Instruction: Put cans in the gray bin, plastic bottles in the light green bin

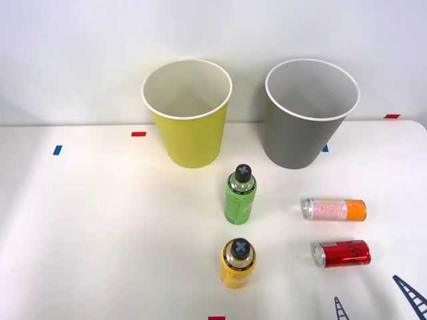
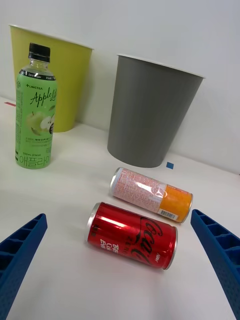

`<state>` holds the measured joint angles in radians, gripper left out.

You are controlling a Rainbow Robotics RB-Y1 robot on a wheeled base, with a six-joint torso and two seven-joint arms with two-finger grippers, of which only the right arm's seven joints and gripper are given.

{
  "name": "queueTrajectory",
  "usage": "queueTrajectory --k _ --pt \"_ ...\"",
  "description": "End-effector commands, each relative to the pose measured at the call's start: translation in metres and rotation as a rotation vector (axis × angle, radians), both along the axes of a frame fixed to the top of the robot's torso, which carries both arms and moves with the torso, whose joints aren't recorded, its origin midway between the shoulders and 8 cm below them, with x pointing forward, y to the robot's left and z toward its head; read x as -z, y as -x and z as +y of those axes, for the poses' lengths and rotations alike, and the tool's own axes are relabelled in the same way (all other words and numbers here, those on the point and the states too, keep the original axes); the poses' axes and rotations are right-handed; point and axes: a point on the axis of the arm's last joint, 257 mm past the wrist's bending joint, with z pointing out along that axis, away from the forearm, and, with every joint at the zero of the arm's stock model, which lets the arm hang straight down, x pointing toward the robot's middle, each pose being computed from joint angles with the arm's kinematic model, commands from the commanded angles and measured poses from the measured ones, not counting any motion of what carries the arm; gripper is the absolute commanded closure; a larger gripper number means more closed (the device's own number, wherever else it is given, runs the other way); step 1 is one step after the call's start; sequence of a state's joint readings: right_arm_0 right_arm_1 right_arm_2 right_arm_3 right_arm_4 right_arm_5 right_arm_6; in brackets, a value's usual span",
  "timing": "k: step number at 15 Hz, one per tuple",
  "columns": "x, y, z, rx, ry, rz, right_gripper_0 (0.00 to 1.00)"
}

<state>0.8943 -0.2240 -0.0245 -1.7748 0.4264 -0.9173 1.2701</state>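
Nearby, glossy red can lying sideways between ribbed gripper fingers, spread.

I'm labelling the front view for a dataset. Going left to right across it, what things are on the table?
light green bin → yellow bottle and green bottle, nearly level → gray bin → pink can, red can, stacked in column.

Right gripper spread wide around the red can — pink can lying just behind, 2 on their sides.
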Motion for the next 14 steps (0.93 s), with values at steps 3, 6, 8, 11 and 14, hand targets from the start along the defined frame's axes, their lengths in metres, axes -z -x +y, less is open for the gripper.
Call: queueTrajectory --k 3,6,8,11,14 --pt "0.0 0.0 0.0 0.0 0.0 0.0 0.0" --pt "0.0 0.0 0.0 0.0 0.0 0.0 0.0" --pt "0.0 0.0 0.0 0.0 0.0 0.0 0.0" --pt "0.0 0.0 0.0 0.0 0.0 0.0 0.0" --pt "0.0 0.0 0.0 0.0 0.0 0.0 0.0"
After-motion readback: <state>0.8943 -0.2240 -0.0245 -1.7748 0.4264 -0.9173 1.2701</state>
